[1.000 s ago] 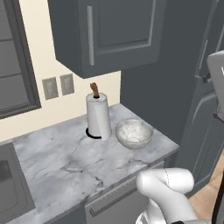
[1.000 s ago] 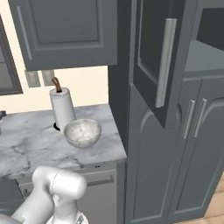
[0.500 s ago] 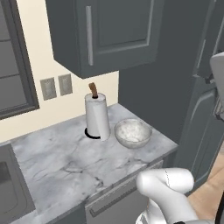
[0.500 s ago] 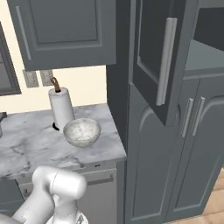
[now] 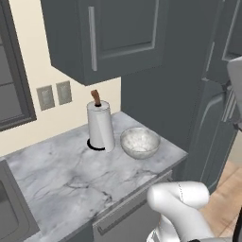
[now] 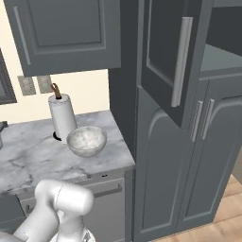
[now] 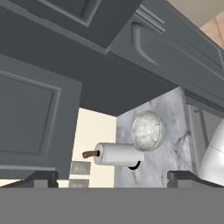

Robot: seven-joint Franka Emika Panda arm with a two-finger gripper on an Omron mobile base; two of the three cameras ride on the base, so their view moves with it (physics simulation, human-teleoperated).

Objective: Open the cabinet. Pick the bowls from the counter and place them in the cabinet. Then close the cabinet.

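Observation:
The white-grey marbled bowl (image 5: 139, 142) (image 6: 86, 140) (image 7: 148, 130) sits empty on the white marble counter (image 5: 61, 179) (image 6: 28, 156) (image 7: 175, 131), near its end by the tall dark unit. The cabinet (image 6: 163, 52) has its left door swung open, with the long bar handle (image 6: 179, 61) facing out and a grey shelf (image 6: 222, 59) showing inside. My gripper (image 7: 113, 179) is open, its fingertips (image 7: 41, 178) far apart with nothing between them. It hangs well away from the bowl and looks at it with the view rolled sideways.
A white paper-towel roll (image 5: 100, 125) (image 6: 63, 118) (image 7: 118, 154) stands just behind the bowl by the wall. A grey wall cabinet (image 5: 104, 33) (image 6: 61, 33) hangs over the counter. Arched lower doors (image 6: 189, 156) sit under the open compartment. A sink edge (image 5: 9, 212) lies at the left.
Almost nothing has changed. The base views have shifted by a small amount as a whole. The bowl and the roll stay put, and the gripper stays open.

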